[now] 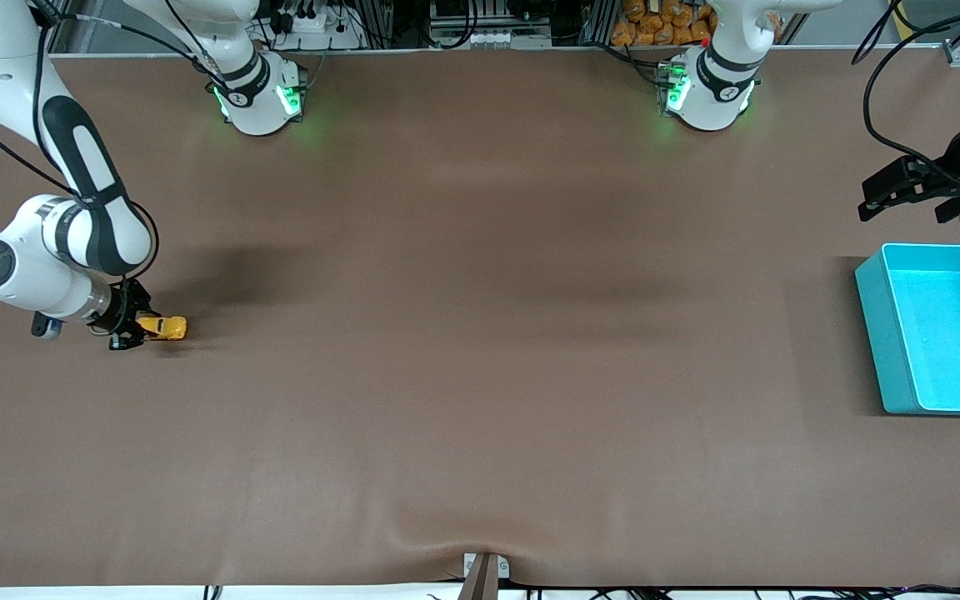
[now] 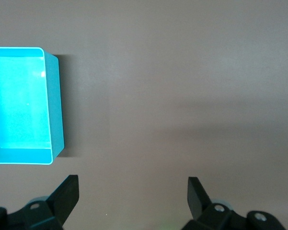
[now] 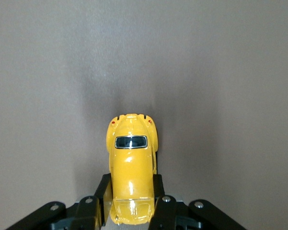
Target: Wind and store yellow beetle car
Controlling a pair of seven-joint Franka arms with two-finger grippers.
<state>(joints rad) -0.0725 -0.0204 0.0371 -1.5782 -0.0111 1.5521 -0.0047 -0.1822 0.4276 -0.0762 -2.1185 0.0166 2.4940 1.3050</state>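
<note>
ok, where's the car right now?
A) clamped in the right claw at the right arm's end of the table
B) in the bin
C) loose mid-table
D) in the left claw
A: the right claw is shut on the car, low at the table at the right arm's end; the left claw is open with nothing in it near the bin.

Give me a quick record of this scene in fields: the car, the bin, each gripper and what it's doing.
car: yellow beetle car, gripped by its sides, at the right arm's end of the table
bin: turquoise bin, nothing in it, at the left arm's end of the table
right gripper: shut on the yellow beetle car, low at the tabletop
left gripper: open, holding nothing, waiting above the table beside the turquoise bin
stored yet: no, the car and the bin sit at different ends of the table
</note>
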